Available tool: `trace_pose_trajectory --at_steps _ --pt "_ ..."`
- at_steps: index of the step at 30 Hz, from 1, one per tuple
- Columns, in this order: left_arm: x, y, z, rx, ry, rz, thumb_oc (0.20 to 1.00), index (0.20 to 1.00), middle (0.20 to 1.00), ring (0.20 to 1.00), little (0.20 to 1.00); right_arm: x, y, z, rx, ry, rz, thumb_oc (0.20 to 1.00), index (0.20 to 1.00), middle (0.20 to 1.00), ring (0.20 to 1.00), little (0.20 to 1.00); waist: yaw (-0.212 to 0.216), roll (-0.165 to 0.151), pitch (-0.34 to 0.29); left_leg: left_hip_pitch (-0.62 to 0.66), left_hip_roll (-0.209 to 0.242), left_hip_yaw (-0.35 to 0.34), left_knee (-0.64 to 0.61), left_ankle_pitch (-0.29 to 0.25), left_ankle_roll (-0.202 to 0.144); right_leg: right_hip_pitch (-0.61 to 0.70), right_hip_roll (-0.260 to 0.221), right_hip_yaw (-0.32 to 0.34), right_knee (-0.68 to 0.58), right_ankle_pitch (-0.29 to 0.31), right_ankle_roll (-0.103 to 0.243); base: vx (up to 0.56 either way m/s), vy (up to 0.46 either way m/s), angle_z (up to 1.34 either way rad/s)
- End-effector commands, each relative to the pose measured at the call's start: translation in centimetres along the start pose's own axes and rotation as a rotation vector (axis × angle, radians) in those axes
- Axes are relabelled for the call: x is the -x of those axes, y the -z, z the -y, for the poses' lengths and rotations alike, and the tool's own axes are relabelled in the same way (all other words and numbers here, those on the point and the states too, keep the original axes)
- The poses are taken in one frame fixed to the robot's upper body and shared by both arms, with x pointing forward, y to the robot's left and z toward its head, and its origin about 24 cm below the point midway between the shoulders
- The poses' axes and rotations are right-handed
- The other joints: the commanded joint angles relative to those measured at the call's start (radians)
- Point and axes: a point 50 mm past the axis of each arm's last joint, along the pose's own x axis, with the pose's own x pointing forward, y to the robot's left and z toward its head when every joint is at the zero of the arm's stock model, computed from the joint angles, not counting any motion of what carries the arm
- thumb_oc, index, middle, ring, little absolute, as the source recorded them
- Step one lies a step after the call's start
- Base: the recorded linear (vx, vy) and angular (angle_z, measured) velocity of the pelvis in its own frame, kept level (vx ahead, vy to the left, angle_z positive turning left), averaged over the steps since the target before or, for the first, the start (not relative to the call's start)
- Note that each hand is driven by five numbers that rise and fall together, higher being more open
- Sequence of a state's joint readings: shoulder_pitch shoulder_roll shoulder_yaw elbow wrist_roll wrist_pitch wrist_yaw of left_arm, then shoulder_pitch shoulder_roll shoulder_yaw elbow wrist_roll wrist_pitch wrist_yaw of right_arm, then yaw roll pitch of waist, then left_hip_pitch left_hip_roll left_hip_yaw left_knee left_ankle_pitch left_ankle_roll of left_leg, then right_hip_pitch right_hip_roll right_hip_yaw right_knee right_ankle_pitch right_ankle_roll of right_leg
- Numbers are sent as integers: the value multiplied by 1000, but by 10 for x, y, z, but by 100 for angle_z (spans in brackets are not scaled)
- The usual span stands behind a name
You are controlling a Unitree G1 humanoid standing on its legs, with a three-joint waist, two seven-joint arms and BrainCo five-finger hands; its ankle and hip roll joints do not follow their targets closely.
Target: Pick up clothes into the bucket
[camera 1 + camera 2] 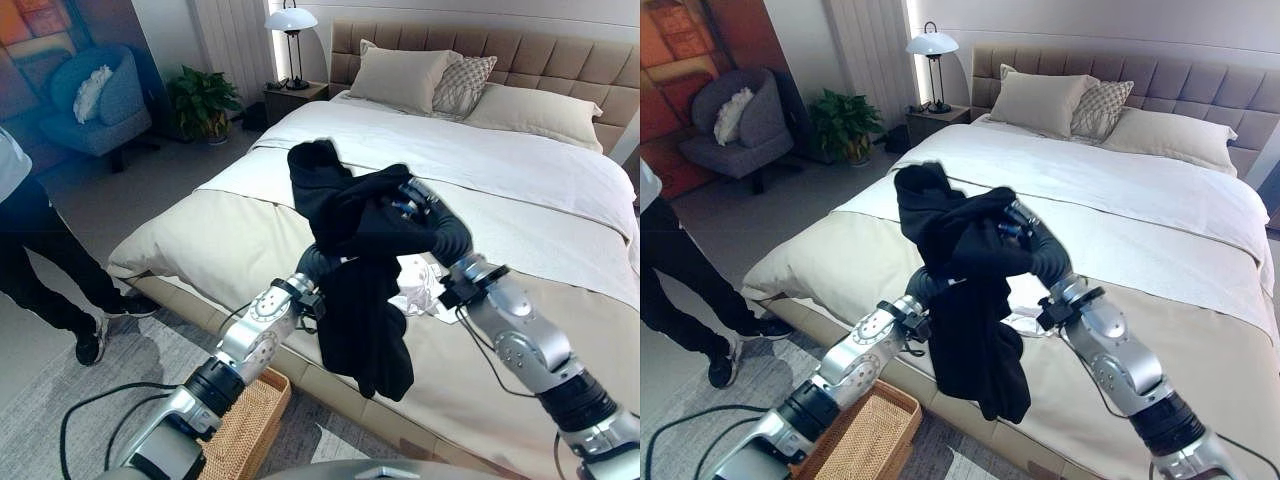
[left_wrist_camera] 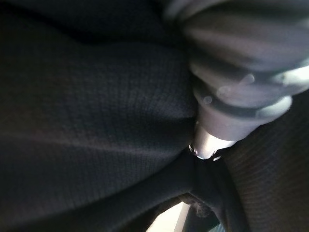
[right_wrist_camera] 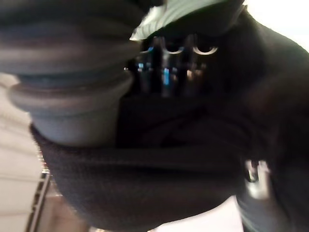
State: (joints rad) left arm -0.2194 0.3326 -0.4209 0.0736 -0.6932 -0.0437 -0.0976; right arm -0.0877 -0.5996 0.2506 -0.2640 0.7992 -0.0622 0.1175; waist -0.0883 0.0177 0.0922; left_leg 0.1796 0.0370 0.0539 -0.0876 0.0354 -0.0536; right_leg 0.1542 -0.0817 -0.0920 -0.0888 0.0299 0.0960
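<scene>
A black garment (image 1: 355, 260) hangs in the air over the near edge of the bed, held up between both arms. My right hand (image 1: 410, 202) is at its upper right, fingers (image 3: 164, 72) spread against the cloth. My left hand (image 2: 231, 92) comes up from below and is buried under the dark fabric, which drapes over it. A woven wicker basket (image 1: 245, 425) stands on the floor by the bed's side, below my left arm. A small white cloth (image 1: 420, 285) lies on the bed behind the garment.
The large bed (image 1: 520, 180) with a beige cover, white sheet and pillows (image 1: 400, 75) fills the right. A person (image 1: 40, 260) in dark trousers stands on the left. A blue armchair (image 1: 100, 100), plant (image 1: 205, 100) and bedside lamp (image 1: 290, 30) are at the back.
</scene>
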Motion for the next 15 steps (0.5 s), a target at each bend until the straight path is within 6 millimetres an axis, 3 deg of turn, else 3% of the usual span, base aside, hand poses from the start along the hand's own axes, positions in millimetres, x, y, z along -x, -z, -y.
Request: trace_pose_trajectory --at_steps 1,3,4,5,9,12,15 --pt "42 -18 -70 -139 -260 28 200 200 200 200 200 16 -28 12 -48 44 172 1000 1000 1000 1000 1000 23 -55 -38 -48 -23 -19 99 -95 8 -43 -56 -35 124 -64 45 0 0 0" --pt "76 -21 -93 -178 -374 23 200 200 200 200 200 40 -8 26 -89 149 99 1000 1000 1000 1000 1000 24 -53 -34 -51 -23 -21 99 -93 6 -45 -54 -36 123 -64 44 0 0 0" --pt "76 -21 -93 -178 -374 23 200 200 200 200 200 40 -8 26 -89 149 99 1000 1000 1000 1000 1000 24 -53 -34 -51 -23 -21 99 -93 6 -45 -54 -36 123 -64 44 0 0 0" --pt "94 -23 -106 -203 -448 29 200 200 200 200 200 54 2 37 -55 221 43 1000 1000 1000 1000 1000 24 -51 -32 -54 -23 -22 96 -92 5 -48 -55 -38 122 -65 44 0 0 0" --pt "133 -31 -127 -250 -628 63 200 200 200 200 200 93 28 62 -16 432 -83 1000 1000 1000 1000 1000 24 -44 -22 -60 -23 -27 93 -90 4 -54 -54 -40 121 -66 43 0 0 0" --pt "147 -32 -134 -254 -710 76 200 200 200 200 200 108 40 69 8 515 -144 1000 1000 1000 1000 1000 23 -40 -15 -66 -23 -29 93 -90 4 -60 -55 -42 122 -67 41 0 0 0" --pt "165 -41 -145 -292 -842 120 200 200 200 200 200 132 66 79 27 669 -248 1000 1000 1000 1000 1000 24 -35 9 -88 -27 -33 103 -89 5 -79 -55 -46 129 -66 40 -48 16 3"
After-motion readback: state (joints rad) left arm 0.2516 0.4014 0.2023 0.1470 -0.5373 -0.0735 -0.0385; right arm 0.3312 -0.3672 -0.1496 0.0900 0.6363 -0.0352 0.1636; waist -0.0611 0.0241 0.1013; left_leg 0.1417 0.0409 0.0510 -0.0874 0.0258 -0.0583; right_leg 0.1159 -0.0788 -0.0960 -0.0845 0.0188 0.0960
